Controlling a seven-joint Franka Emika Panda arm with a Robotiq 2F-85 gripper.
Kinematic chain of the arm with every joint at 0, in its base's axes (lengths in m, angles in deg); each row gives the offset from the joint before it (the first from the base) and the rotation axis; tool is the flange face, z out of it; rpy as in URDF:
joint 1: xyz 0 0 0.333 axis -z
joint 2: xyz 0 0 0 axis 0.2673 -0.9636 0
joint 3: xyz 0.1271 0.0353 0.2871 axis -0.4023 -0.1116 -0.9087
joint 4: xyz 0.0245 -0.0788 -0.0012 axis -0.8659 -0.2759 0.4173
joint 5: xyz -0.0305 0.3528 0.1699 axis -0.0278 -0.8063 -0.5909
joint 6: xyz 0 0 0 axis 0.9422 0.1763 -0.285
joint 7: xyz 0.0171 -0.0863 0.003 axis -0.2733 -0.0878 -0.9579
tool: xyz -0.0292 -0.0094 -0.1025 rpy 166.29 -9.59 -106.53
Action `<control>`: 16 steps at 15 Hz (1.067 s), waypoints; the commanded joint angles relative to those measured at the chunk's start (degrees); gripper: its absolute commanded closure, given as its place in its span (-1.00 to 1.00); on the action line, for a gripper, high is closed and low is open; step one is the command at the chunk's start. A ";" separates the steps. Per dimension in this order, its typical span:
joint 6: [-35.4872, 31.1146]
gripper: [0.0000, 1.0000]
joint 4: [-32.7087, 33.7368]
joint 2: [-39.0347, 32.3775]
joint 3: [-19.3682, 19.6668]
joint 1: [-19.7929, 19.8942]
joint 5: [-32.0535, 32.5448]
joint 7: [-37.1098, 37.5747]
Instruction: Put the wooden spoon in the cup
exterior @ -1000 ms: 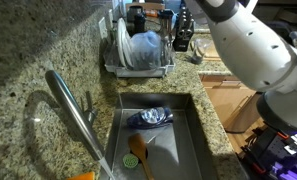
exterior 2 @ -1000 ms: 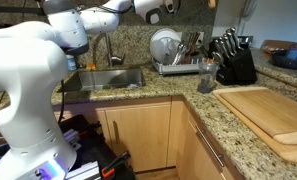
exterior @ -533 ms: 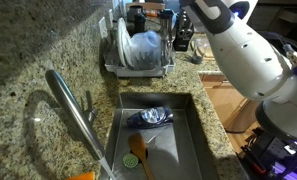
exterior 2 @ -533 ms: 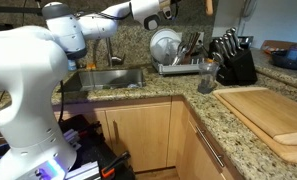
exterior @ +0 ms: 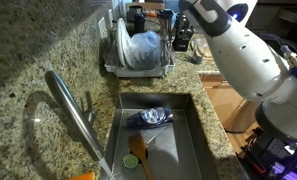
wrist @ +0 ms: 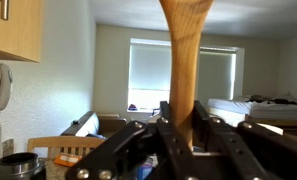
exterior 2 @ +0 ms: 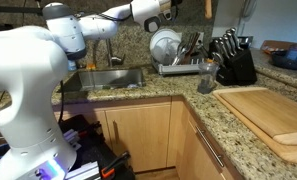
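Note:
In the wrist view my gripper [wrist: 184,128] is shut on the wooden spoon [wrist: 185,50], a plain brown wooden shaft that widens away from the jaws. In both exterior views the gripper [exterior: 182,30] [exterior 2: 166,10] is raised out of view. I cannot make out the spoon in those views. The small grey cup [exterior: 197,46] stands on the granite counter beside the rack, below the gripper, and also shows near the knife block [exterior 2: 206,79].
A dish rack [exterior: 138,68] [exterior 2: 180,68] holds plates and a bowl. The sink [exterior: 193,135] contains an orange-tan spatula and a bluish item [exterior: 151,117]. There is a faucet [exterior: 73,108], a knife block [exterior 2: 233,60] and a pale cutting board [exterior 2: 270,115].
The arm has shifted a little over the rack with the spoon still held. The wrist sits slightly lower than a second ago.

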 commanded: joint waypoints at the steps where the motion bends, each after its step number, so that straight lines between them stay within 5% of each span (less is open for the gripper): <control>1: 0.58 0.87 0.81 0.00 -0.53 0.74 -0.23 1.20; 7: 1.68 0.87 -7.60 3.47 -12.65 -1.55 -8.33 2.96; 8: 1.26 0.87 -4.20 0.66 -10.47 -0.12 -6.77 3.19; 9: 1.24 0.50 -4.94 0.33 -11.60 -0.06 -6.84 3.51; 10: 1.24 0.50 -4.87 -0.02 -11.64 0.02 -6.77 3.61; 11: 1.24 0.87 -4.66 0.00 -11.47 -0.05 -6.73 3.61; 16: -3.93 0.87 -2.27 1.98 -17.62 3.07 -4.37 0.39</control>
